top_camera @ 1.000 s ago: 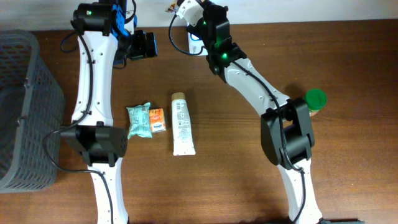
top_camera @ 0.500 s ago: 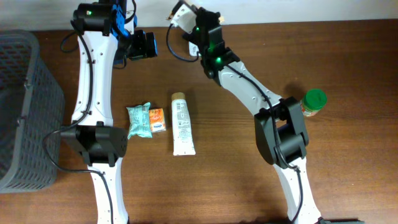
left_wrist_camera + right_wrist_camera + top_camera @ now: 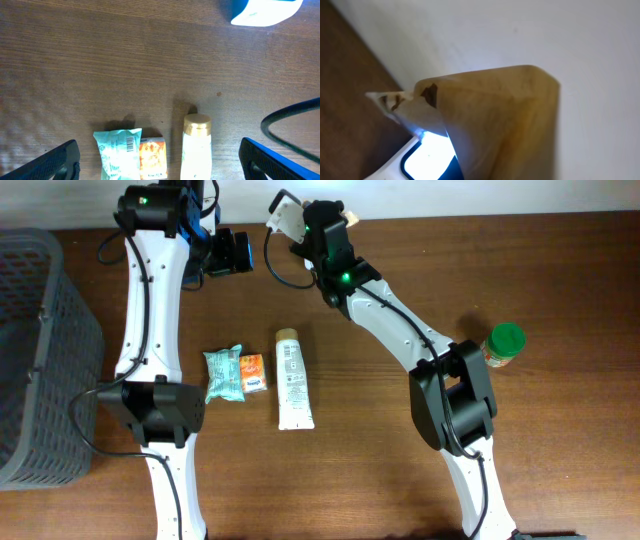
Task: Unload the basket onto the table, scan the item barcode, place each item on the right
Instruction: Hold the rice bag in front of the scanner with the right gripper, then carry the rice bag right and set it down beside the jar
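Mock shop checkout in a lab: grey slatted plastic basket far left of the left claw, teal foil packet and white squeeze tube on brown wooden table.

tube white | packet teal | sachet orange | jar lid green

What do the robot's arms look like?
The left arm and the right arm are long white tubes with chunky black joints and tiny green lights. The left one has blue bits near its black claw, and a thin black cable loops by its base.
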